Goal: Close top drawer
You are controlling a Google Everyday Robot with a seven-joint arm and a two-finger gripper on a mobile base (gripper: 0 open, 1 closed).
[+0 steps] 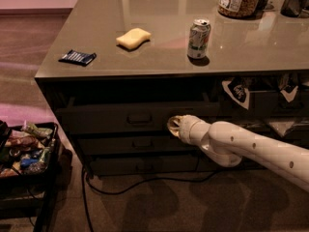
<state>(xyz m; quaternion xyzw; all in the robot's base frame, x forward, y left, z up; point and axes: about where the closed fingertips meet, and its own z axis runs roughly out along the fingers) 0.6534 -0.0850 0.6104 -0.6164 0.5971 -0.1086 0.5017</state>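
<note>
The pale arm [263,153] comes in from the lower right, angled up and to the left, with a bulky rounded joint [223,148] behind the wrist [192,129]. The gripper [174,125] sits at its tip near mid-view, pointing left.

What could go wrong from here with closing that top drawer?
The claw sits at the front of the top drawer, to the right of the metal pull, so an off-centre push might skew the drawer and jam it. A hard slam could jolt the upright can on the countertop above. The arm passes close under the paper sticking out of the neighbouring drawer and might snag it.
</note>
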